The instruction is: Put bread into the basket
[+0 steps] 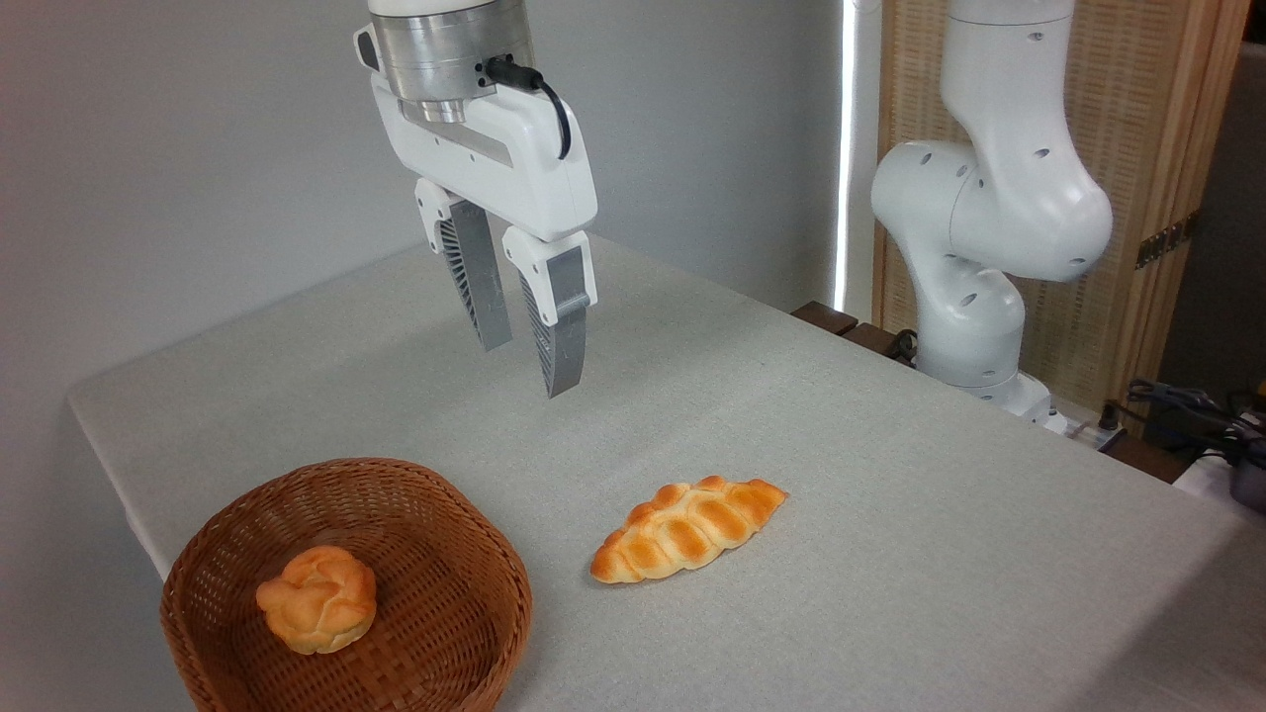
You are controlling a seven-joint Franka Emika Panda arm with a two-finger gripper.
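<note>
The long braided golden-orange bread (689,528) lies flat on the grey table, right of the basket and apart from it. The round brown wicker basket (435,514) sits at the front left and holds a small knotted bun (317,599). My gripper (529,368) hangs in the air well above the table, behind both objects and up-left of the bread. Its two ribbed grey fingers (557,336) point down with a wide gap between them and nothing held.
The arm's white base (974,326) stands at the table's far right edge, with cables (1187,405) and a wooden screen (1137,148) behind it. The grey table (890,475) ends at a left edge close to the basket.
</note>
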